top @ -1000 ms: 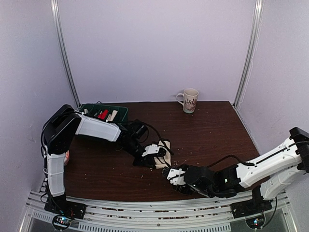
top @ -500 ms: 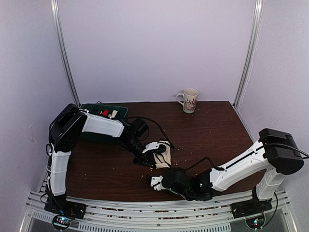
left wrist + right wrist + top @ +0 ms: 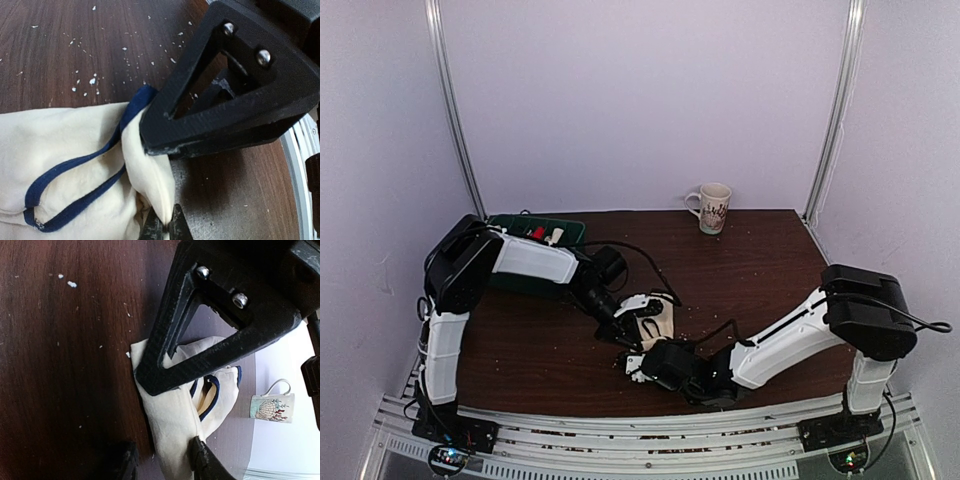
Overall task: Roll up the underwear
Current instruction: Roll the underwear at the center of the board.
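The underwear (image 3: 662, 318), a cream garment with navy trim, lies on the table (image 3: 770, 260) near the centre from left to right and toward the near edge. It is folded into a flat, narrow rectangle, not a tight cylinder. The left gripper (image 3: 628, 332) is clenched on a fold at the left, near part of the garment; the left wrist view shows cream cloth and a loop of navy trim drawn in against its finger. The right gripper (image 3: 636, 360) sits just beside it on the near side. Its jaws stand parted, with the near edge of the cloth under its upper finger in the right wrist view. That view does not show the pads bearing on the fabric, so no grasp can be confirmed for this arm. The step in hand is judged to be setting a second hold on the near edge, so that both arms can turn the edge over. The roll itself appears barely formed. The next move calls for the right jaws to close on the cloth close to the left hold without striking the left fingers. Both grippers should then carry the edge toward the far side together, keeping the trim tucked in and the tension even. The mug (image 3: 711, 208) and the green bin (image 3: 535, 232) stand well apart from the work.
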Motion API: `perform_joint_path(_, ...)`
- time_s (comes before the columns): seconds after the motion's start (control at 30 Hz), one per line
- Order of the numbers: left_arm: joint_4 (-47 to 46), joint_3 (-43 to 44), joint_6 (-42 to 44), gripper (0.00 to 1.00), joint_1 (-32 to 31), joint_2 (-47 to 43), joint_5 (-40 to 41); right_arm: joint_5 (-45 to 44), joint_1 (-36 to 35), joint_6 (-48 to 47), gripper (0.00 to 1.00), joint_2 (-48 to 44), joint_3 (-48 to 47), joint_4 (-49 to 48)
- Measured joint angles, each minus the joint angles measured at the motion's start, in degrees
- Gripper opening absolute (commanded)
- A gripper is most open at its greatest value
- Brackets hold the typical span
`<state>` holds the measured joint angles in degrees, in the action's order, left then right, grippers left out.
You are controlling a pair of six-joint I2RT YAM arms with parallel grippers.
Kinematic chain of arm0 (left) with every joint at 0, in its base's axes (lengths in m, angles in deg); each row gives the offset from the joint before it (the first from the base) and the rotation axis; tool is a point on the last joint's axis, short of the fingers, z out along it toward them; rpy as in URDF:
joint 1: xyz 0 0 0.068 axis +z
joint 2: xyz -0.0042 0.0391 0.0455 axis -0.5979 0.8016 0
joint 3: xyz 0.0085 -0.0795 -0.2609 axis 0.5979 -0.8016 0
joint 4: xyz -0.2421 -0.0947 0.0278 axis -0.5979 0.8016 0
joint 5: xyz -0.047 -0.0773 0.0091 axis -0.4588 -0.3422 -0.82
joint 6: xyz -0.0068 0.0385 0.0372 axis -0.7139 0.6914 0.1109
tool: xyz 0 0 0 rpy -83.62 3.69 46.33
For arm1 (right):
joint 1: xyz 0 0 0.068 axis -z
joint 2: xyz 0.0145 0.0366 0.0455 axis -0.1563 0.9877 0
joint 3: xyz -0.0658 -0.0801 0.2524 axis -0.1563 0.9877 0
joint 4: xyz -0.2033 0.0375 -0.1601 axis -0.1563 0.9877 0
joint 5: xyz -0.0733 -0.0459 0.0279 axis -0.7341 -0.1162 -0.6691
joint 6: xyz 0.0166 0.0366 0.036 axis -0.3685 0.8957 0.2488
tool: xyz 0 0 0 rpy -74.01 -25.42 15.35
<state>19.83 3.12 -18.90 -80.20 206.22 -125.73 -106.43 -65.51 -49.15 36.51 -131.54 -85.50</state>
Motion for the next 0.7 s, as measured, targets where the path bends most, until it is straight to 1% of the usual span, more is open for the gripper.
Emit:
perform_joint_path(0.1,0.04,0.04,0.0,0.0,0.15,0.13,-0.48,0.02,0.09,0.15,0.25,0.46,-0.42,0.52)
perform_joint_path(0.13,0.09,0.04,0.0,0.04,0.24,0.15,-0.61,0.04,0.13,0.31,0.21,0.66,-0.5,0.76)
perform_joint_path(0.23,0.31,0.04,0.22,0.16,0.37,0.15,-0.7,0.17,0.2,1.14,0.15,1.14,-1.18,1.95)
perform_joint_path(0.27,0.31,-0.02,0.22,0.22,0.39,0.15,-0.72,0.2,0.22,1.55,0.13,1.16,-1.4,2.34)
perform_joint_path(0.3,0.24,-0.17,0.22,0.29,0.44,0.09,-0.9,0.31,0.24,2.05,0.13,1.16,-1.73,3.1)
perform_joint_path(0.33,-0.11,-0.52,0.24,0.34,0.44,-0.15,-0.96,0.5,0.28,2.45,0.12,1.16,-2.05,3.69)
perform_joint_path(0.43,-1.88,-3.67,0.13,0.46,0.35,-2.75,-0.15,2.21,0.68,4.7,0.1,1.14,-3.08,6.01)
perform_joint_path(0.7,-9.99,-14.34,-0.9,0.54,1.38,-12.09,6.97,9.22,2.75,10.62,0.09,-0.52,-4.17,10.43)
